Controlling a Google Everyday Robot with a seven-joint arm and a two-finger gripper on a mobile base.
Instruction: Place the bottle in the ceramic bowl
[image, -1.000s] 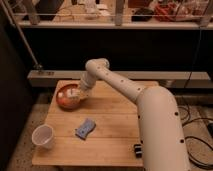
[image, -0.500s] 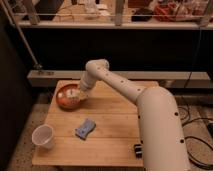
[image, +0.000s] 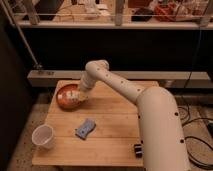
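No writing is legible; left of centre, the gripper (image: 80, 95) sits over one ceramic bowl (image: 63, 101), finger state unclear; one white cup (image: 43, 136) lower left; one blue cloth (image: 85, 128).

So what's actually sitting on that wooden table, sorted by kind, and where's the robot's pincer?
Bowls: 1, the ceramic bowl, orange-brown
Bottles: 1, the bottle, pale, inside the bowl
Cups: 1, white cup
Cloths: 1, blue cloth
Total: 4
The pincer is over the bowl's right side.
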